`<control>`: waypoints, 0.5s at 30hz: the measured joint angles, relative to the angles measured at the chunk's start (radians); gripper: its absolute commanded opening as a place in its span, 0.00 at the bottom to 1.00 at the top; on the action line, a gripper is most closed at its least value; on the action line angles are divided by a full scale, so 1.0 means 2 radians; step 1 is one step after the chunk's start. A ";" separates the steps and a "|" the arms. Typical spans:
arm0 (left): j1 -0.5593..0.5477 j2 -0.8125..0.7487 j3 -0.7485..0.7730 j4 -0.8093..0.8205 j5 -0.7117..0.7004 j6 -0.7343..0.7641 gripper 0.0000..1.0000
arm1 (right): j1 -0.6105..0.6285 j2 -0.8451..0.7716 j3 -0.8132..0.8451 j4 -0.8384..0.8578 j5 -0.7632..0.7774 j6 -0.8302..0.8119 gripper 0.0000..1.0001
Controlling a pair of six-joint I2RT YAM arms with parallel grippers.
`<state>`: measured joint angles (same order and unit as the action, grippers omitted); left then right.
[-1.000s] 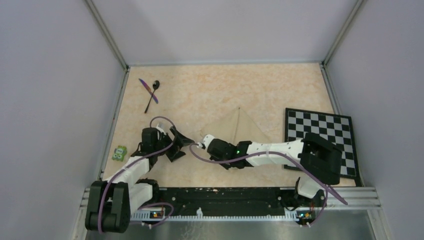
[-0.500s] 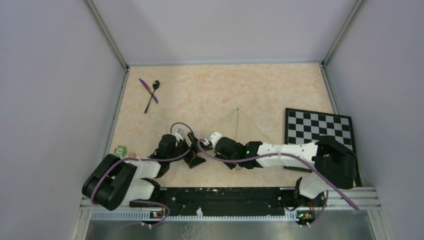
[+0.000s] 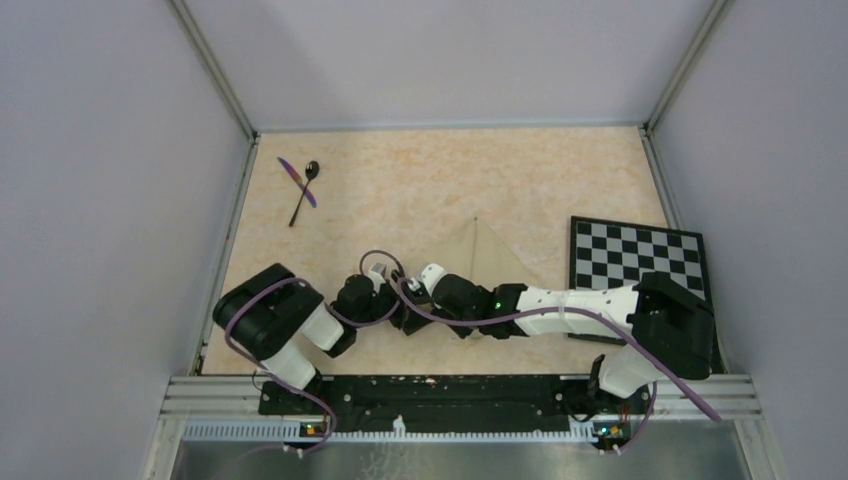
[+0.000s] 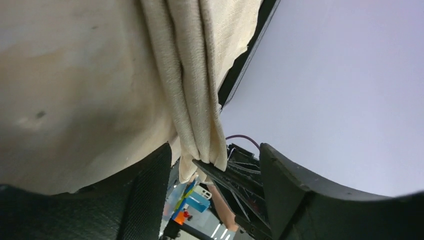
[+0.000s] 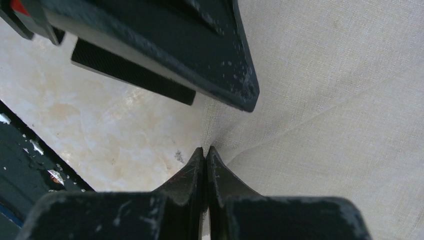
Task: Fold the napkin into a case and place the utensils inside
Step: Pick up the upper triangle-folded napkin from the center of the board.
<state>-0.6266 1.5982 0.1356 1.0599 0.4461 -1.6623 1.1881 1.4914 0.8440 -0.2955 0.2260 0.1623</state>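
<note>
Right hand (image 5: 205, 151) tight on napkin (image 5: 325, 100), utensils (image 3: 302, 186) apart

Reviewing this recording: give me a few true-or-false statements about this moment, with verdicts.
1. The spoon and the knife lie crossed near the far left corner of the table. True.
2. The right gripper has its fingers spread. False: they are shut on a corner of the napkin.
3. Both pieces sit inside the napkin. False: they lie bare on the table, apart from it.
4. The left gripper has its fingers apart on either side of that napkin corner. True.
5. The checkerboard lies left of the napkin. False: it lies to its right.
</note>
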 measured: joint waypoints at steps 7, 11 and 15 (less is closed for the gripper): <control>-0.034 0.098 0.003 0.123 -0.022 -0.045 0.44 | 0.000 0.000 -0.003 0.002 0.001 0.000 0.00; -0.040 0.105 0.003 0.132 -0.033 -0.051 0.30 | 0.000 0.000 -0.003 0.003 0.001 0.003 0.00; -0.042 0.105 0.002 0.131 -0.040 -0.051 0.20 | 0.000 0.000 -0.003 0.003 0.005 0.004 0.00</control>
<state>-0.7105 1.8088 0.1402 1.3224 0.3653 -1.7638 1.1881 1.4910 0.8375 -0.2901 0.2367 0.1696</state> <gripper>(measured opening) 0.264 0.009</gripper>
